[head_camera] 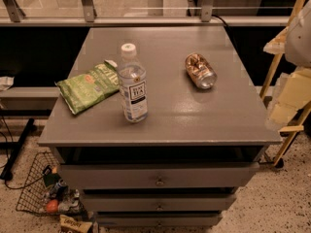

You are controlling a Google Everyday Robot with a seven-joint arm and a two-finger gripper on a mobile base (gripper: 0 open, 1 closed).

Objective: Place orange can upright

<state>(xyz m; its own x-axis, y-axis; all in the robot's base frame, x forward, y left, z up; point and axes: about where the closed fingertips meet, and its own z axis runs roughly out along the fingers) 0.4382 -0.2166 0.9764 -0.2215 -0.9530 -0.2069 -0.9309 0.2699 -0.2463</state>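
So the orange can [199, 71] is lying on its side on top of the grey cabinet [194, 115], sitting in the right half and a bit toward the back. One shiny silver end is pointing toward the front right, and the coppery patterned body is angling away toward the back left. It's not resting against anything, with bare tabletop showing all around it.

Over on the left, a clear plastic bottle [132, 84] with a white cap is standing upright, well apart from the can. A green chip bag [89, 86] is lying flat just beside the bottle on its left. The bag's corner is tucking in behind the bottle, and I can't tell if the two are actually touching.

The gripper [286, 106] is showing up as a pale yellowish shape at the far right edge. It's hanging off the side of the cabinet and well apart from the can. Honestly I can't tell whether it's clamped or loose, but it isn't holding anything from the tabletop.

Below the top, drawer fronts [158, 176] with small knobs are facing the camera. A wire basket [34, 188] with some odds and ends in it is sitting on the speckled floor at the lower left.
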